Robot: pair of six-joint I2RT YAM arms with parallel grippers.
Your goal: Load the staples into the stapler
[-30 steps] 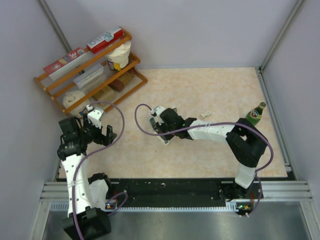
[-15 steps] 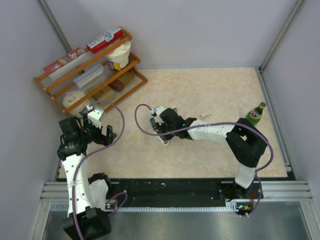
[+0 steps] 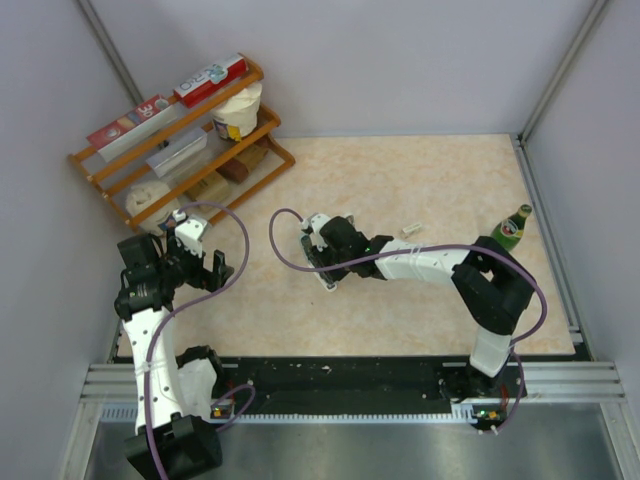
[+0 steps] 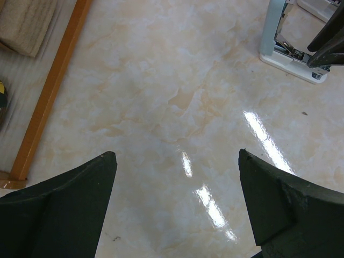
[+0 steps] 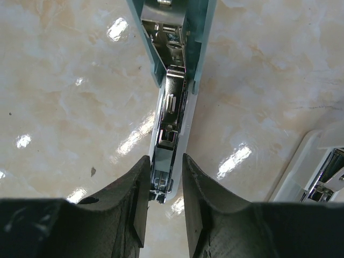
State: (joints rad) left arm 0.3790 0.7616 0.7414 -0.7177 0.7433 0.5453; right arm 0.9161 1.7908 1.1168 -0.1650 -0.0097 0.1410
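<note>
With narrow jaws the right gripper (image 5: 165, 161) was over the open stapler (image 5: 172, 80) by its near end, the staples (image 3: 410, 230) lying well apart on the table (image 3: 420, 180), the left gripper (image 4: 174, 156) gaping empty

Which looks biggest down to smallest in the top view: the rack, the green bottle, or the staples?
1. rack, largest by far.
2. bottle, much smaller.
3. staples, a tiny pale packet, clearly the smallest.
No two look alike in size.
</note>
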